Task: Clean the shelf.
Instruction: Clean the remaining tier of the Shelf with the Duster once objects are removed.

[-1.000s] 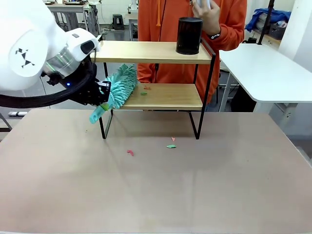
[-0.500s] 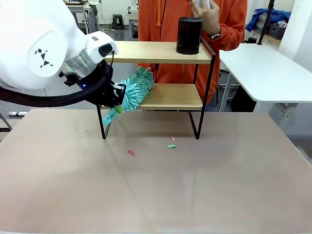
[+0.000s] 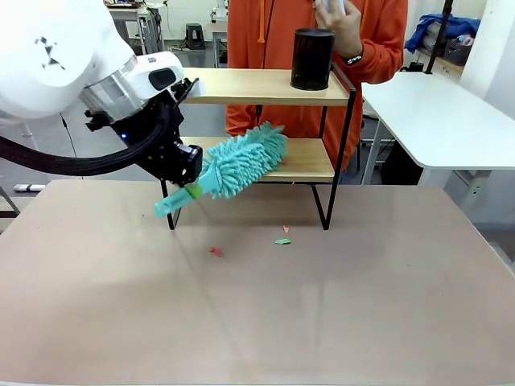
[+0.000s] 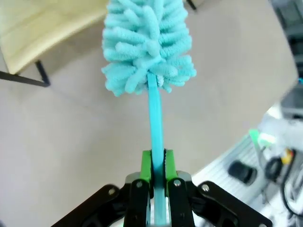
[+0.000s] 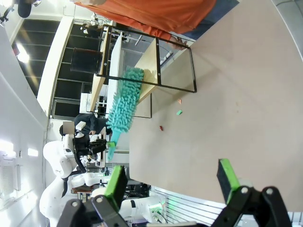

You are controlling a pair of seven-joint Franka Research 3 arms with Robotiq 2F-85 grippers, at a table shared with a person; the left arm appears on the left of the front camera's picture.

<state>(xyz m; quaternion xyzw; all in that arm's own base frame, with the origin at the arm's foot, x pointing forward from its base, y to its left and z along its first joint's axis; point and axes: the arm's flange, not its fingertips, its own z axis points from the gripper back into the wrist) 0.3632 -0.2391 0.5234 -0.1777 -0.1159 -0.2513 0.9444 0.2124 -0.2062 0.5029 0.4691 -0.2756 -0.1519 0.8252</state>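
Left jaws pinch a teal duster (image 3: 245,161) by the shelf (image 3: 241,85); right jaws spread wide.

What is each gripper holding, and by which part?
The left gripper holds the teal duster by its thin handle, below the fluffy head. The right gripper is open, holding nothing.

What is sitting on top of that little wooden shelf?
A black cylinder stands on the top board of the shelf, near its right end. Over the lower board reaches a fluffy teal duster; anything beneath its head is hidden.
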